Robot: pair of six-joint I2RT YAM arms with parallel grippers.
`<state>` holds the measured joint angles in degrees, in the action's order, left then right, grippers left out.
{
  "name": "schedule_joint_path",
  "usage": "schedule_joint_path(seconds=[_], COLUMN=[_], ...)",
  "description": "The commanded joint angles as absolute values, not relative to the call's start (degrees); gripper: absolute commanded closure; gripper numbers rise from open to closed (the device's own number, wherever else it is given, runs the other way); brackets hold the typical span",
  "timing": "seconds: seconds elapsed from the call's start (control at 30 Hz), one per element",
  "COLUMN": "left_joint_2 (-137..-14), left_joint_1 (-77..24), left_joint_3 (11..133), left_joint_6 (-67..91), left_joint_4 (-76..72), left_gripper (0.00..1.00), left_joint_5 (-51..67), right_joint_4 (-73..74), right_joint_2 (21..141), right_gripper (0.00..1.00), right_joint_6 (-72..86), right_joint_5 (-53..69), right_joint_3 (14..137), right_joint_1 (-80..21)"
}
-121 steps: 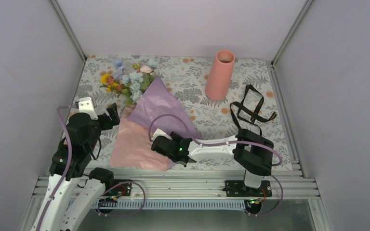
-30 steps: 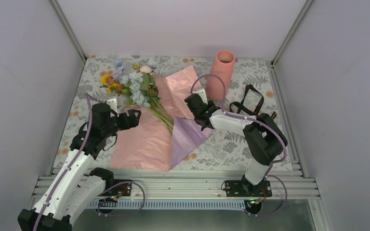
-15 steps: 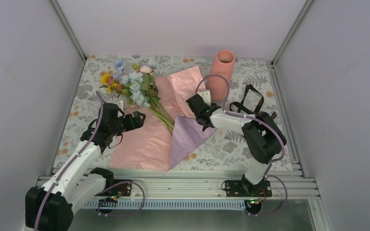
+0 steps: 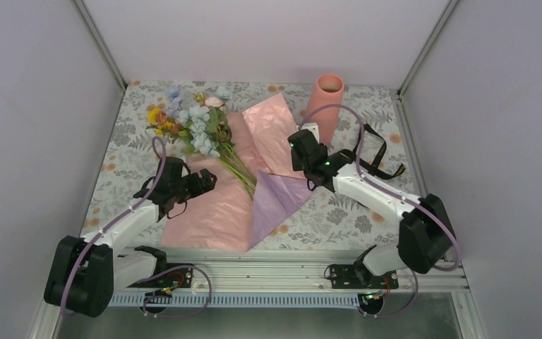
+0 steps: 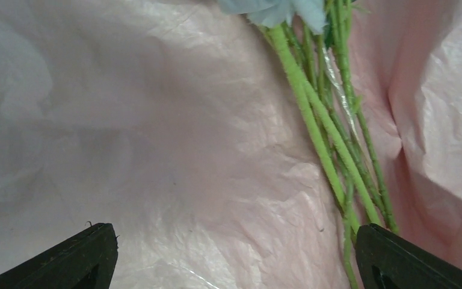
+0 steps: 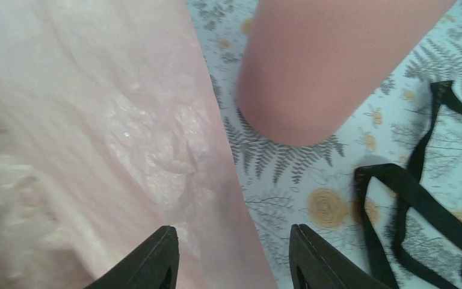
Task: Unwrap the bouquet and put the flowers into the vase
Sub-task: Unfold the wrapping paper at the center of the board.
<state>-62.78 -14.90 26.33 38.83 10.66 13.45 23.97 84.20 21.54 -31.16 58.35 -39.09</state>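
Vase [image 4: 324,106] is standing upright at the far right of the tablecloth [image 4: 123,152], mouth facing up. It's holding nothing. It's a smooth, matte salmon cylinder with plain walls.

Flowers [image 4: 192,116] are lying outside it, on the opened paper [image 4: 208,212], well to the left of the vase. The heads are fanning out far-left in pale blue, yellow, orange and pink. Thin green stems [image 4: 238,169] are bunching together and running down-right across the sheet.

The paper is lying mostly flat: thin, crinkled, slightly glossy pink. One corner is folding over near the middle and showing a lilac side [image 4: 279,198]. Another flap is reaching up toward the vase base.

Left gripper [image 4: 210,181] is hovering low over the pink sheet with its jaws spread wide, gripping nothing. In its wrist view the stems are passing just beside one finger [image 5: 397,259].

Right gripper [image 4: 298,140] is sitting over the paper's right edge, near the vase base. Its jaws are standing partly apart with nothing clamped, and the sheet edge is running under the gap.

Black webbing strap [image 4: 370,152] is lying looped on the cloth, right of the vase.
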Motion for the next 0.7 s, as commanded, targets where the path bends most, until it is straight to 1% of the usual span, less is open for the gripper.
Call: schedule_joint_path(seconds=[0.0, 0.17, 0.43, 0.67], left_joint_2=[-65.2, -71.6, -80.0, -80.3], left_joint_1=[-14.9, -14.8, -13.7, -11.8], left_joint_3=[24.8, 25.2, 25.3, 24.8], left_joint_6=[41.4, 43.7, 46.6, 47.3], left_joint_4=[6.0, 5.4, 3.5, 4.3], left_gripper=[0.0, 0.0, 0.0, 0.0], left_joint_5=[10.2, 7.0, 6.7, 4.5], right_joint_4=[24.9, 22.4, 15.7, 11.7], right_joint_2=[79.2, 74.8, 70.3, 74.4], right_gripper=[0.51, 0.49, 0.49, 0.5], right_joint_6=[21.2, 21.4, 20.9, 20.4], right_joint_5=[-22.2, -14.8, -6.1, -3.8], right_joint_3=[56.3, 54.2, 49.8, 49.4], right_joint_1=[-38.8, -38.9, -39.3, -39.6])
